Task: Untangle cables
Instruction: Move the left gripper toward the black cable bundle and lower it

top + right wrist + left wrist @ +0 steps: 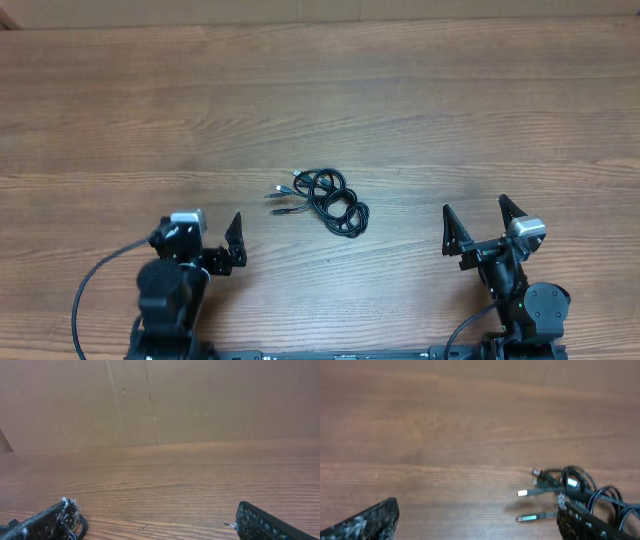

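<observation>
Wood-grain bench [320,80] shows in every view. Cables [332,203] lie in one small black knot near the middle, slightly toward the near edge, with their plugs [278,201] pointing to the left edge. Left gripper [203,222] and right gripper [475,207] are spread wide and hold nothing, each toward a near corner, well apart from the knot. I judge the cables light, thin and limp, easy to drag. The best hold seems a stiff plug end, or an outer loop.

Your bench [400,100] is brown wood grain with a smooth, faintly sheened finish. The cables [335,203] wear glossy black plastic jackets, their plugs [522,493] tipped in bright metal. The left end effector [477,507] has fingers [370,522] of speckled, rough-looking black.
</observation>
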